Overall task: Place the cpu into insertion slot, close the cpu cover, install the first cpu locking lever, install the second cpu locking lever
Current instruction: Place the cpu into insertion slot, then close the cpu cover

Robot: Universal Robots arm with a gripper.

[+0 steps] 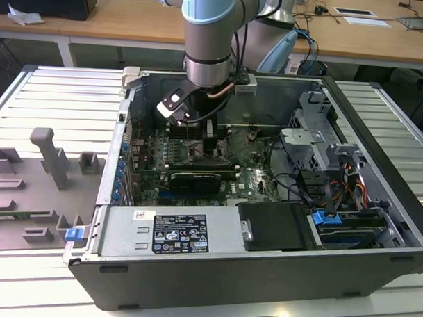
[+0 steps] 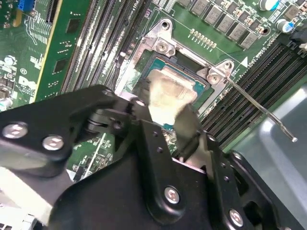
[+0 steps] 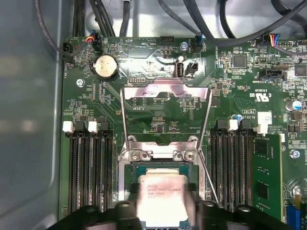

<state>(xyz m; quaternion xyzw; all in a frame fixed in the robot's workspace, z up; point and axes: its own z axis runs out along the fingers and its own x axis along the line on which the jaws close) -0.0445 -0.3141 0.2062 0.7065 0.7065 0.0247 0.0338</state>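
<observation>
The cpu (image 3: 163,199) is a pale silver square chip lying level over the insertion slot (image 3: 158,170), a dark socket with a silver rim on the green board. My gripper (image 3: 163,210) has a black finger beside each of two opposite chip edges. The second wrist view shows the cpu (image 2: 168,88) low in the insertion slot (image 2: 184,62) under the gripper (image 2: 172,120). The cpu cover (image 3: 165,93), a silver frame with a square cut-out, stands swung open beyond the socket. A thin locking lever (image 2: 261,108) sticks out unlatched. In the exterior view the gripper (image 1: 198,145) reaches down into the case.
Black memory slots (image 3: 88,167) flank the socket, and a green memory stick (image 3: 266,167) stands at one side. A coin battery (image 3: 105,66) and black cables (image 3: 192,19) lie beyond the cover. The graphics card (image 1: 193,180), power supply (image 1: 170,233) and drive cage (image 1: 316,134) crowd the case.
</observation>
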